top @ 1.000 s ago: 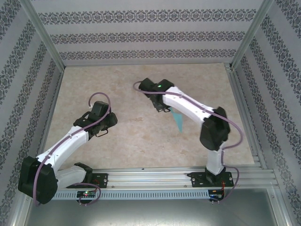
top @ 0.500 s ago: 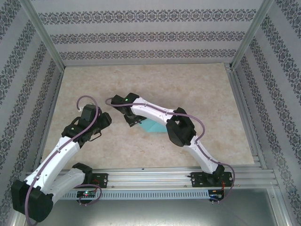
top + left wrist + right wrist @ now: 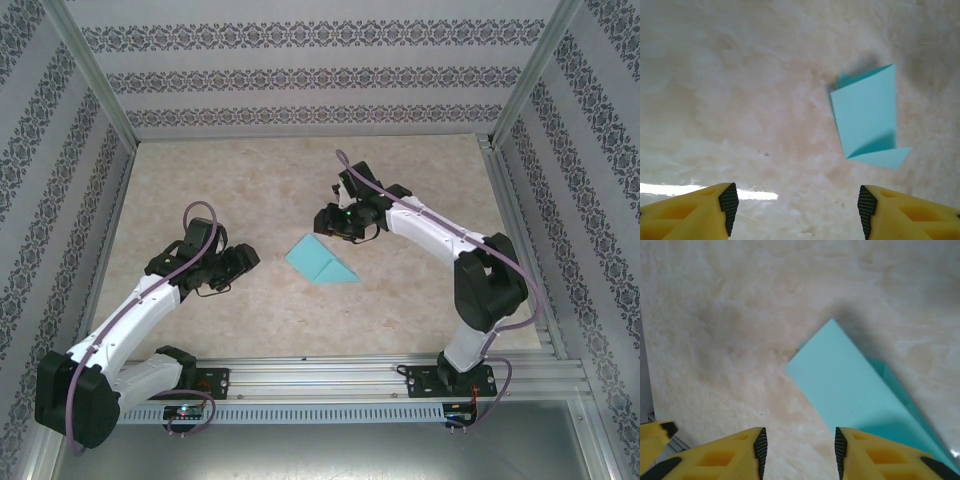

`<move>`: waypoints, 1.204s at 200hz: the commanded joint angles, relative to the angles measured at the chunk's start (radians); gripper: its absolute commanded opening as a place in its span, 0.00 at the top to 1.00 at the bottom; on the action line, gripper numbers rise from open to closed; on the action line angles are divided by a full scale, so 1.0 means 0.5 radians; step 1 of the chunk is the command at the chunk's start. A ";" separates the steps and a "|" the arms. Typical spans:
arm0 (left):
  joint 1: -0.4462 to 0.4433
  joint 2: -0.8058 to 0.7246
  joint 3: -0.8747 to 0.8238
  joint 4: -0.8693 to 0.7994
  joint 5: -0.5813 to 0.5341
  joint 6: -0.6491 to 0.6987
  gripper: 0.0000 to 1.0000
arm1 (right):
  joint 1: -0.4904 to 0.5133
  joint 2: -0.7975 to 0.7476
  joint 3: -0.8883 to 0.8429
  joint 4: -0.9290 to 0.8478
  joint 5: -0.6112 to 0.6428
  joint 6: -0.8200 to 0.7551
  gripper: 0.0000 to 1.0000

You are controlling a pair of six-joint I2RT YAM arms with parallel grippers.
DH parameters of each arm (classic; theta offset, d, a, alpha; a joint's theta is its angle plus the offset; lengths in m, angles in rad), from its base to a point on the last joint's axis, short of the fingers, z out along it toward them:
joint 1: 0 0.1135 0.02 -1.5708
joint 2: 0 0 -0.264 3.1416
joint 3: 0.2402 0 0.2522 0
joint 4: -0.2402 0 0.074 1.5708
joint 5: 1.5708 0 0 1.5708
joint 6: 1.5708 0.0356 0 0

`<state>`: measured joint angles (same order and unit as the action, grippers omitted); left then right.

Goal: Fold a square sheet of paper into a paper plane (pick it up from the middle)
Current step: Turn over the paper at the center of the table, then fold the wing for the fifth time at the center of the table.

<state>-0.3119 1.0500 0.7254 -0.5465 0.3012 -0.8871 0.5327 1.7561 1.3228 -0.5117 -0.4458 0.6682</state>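
The turquoise sheet of paper [image 3: 320,261] lies flat mid-table, folded into a pointed wedge with a crease, and nothing touches it. My left gripper [image 3: 243,262] hovers left of it, open, with bare table between its fingers. In the left wrist view the paper [image 3: 867,117] lies ahead and to the right of the left gripper [image 3: 796,210]. My right gripper [image 3: 326,222] hangs just beyond the paper's far side, open and empty. In the right wrist view the paper [image 3: 850,385] lies just in front of the right gripper [image 3: 800,450] and runs under the right fingertip [image 3: 841,447].
The beige marbled tabletop [image 3: 200,180] is walled by patterned panels and aluminium posts [image 3: 95,80]. A metal rail [image 3: 330,375] with both arm bases runs along the near edge.
The right gripper opened, let go of the paper and pulled back to just beyond the paper's far side. The paper now lies uncovered mid-table. The left gripper opened wider and shifted slightly.
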 commanded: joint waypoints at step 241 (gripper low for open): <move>0.025 0.404 0.215 0.048 0.606 0.380 0.24 | 0.304 0.343 -0.764 1.362 0.505 1.634 0.72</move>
<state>-0.3119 1.2476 0.8207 -0.5156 0.5686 -0.7361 0.6083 1.9312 1.0161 0.1169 -0.3367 1.2510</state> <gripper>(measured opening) 0.760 0.275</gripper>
